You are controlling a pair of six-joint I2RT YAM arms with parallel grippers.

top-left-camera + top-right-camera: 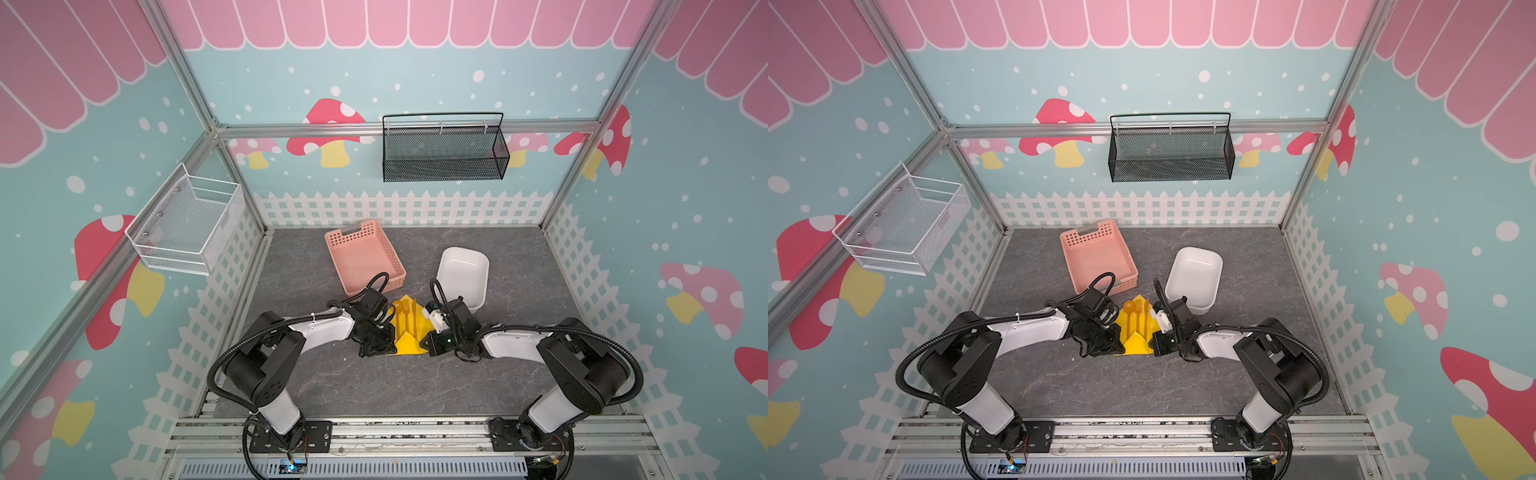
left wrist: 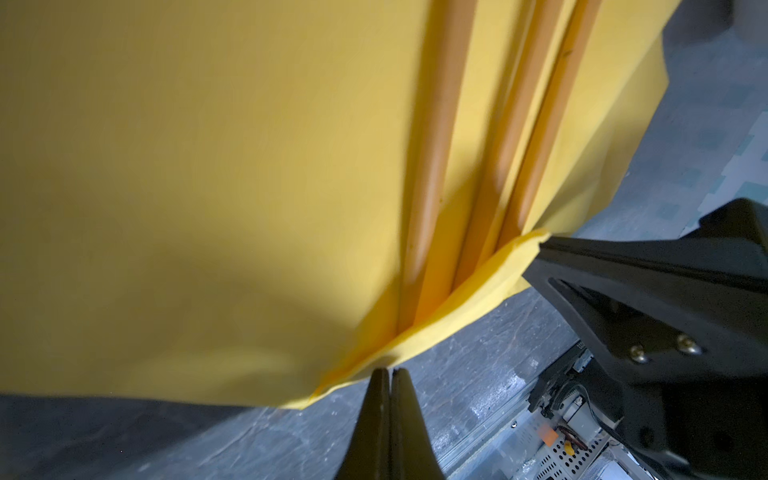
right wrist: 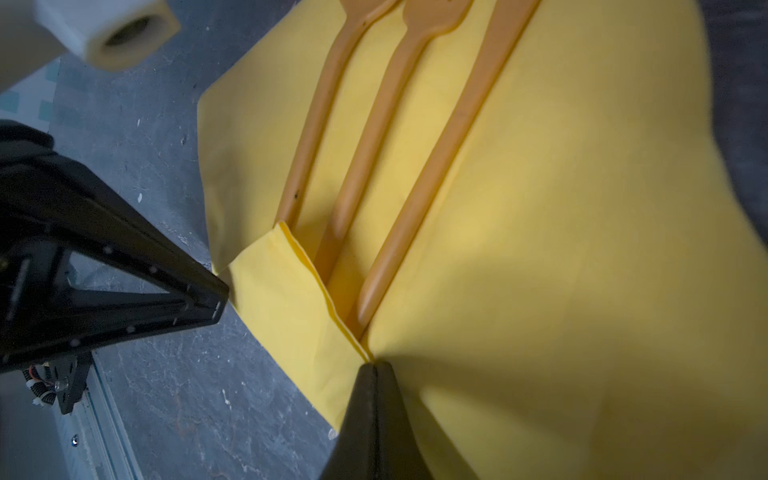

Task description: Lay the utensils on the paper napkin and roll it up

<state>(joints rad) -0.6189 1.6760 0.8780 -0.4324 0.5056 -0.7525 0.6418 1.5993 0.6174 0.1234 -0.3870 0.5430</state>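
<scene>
The yellow paper napkin [image 1: 411, 324] [image 1: 1133, 332] lies at the table's middle, between both arms. Three orange utensils [image 1: 405, 313] [image 1: 1137, 316] lie side by side on it; a spoon [image 1: 1128, 306] and a fork [image 1: 406, 308] show. The napkin's near part is folded up over the handle ends [image 3: 361, 307]. My left gripper [image 1: 391, 338] [image 2: 390, 370] is shut, its tips on the fold's crease [image 2: 415, 353]. My right gripper [image 1: 424, 341] [image 3: 376, 365] is shut at the end of the flap's free edge [image 3: 316, 274]. The handles [image 2: 432, 166] run under the flap.
A pink perforated basket [image 1: 357, 245] stands behind the left gripper and a white tub [image 1: 478, 266] behind the right one, both close to the napkin. A black mesh basket [image 1: 444, 166] and a white wire basket [image 1: 183, 249] hang on the walls.
</scene>
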